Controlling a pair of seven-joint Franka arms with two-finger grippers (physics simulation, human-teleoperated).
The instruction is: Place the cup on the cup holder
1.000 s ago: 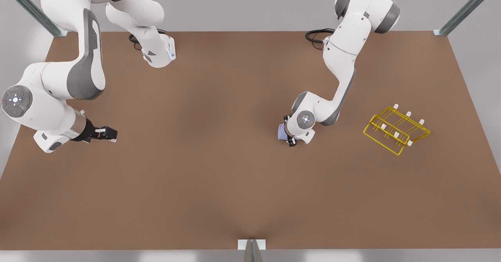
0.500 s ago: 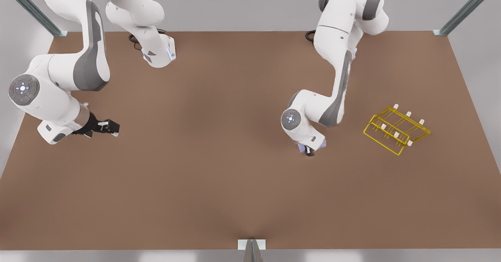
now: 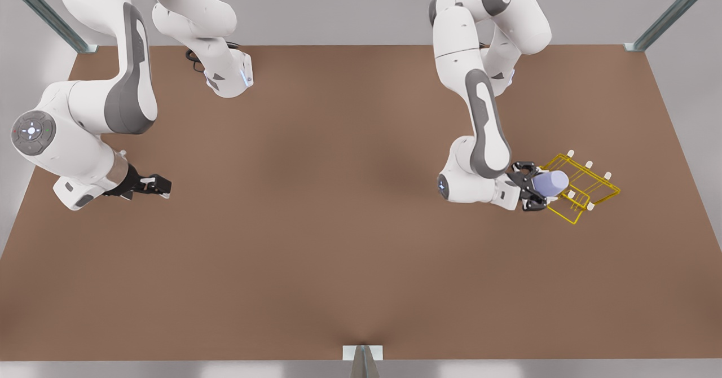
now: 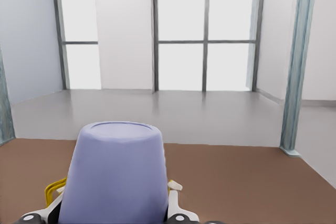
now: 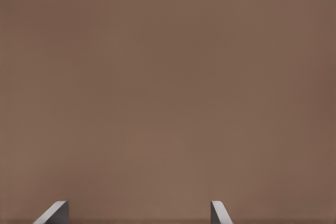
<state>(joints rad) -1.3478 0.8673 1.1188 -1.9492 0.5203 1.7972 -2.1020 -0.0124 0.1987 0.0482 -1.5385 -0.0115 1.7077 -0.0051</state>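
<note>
My left gripper [image 3: 535, 187] is shut on the lavender-blue cup [image 3: 552, 181] at the front view's right. It holds the cup on its side, closed base pointing to the yellow wire cup holder [image 3: 599, 185]. The cup hangs over the holder's corner nearest the arm; I cannot tell whether they touch. In the left wrist view the cup [image 4: 115, 177] sits between the fingers, with yellow wire [image 4: 52, 190] and a white peg tip [image 4: 175, 185] just behind it. At the front view's left my right gripper [image 3: 161, 186] waits open above bare table, fingertips [image 5: 219, 211] spread.
The brown table [image 3: 316, 242] stretches wide between the two arms and in front of them. Metal frame posts [image 3: 671, 11] stand at the far corners, and one [image 3: 362, 361] at the near edge's middle. Black cables [image 3: 194, 59] lie by the arm bases.
The left arm has swung the cup from mid-table toward the front view's right, up to the holder, turning it onto its side. The right arm shifted only slightly.
</note>
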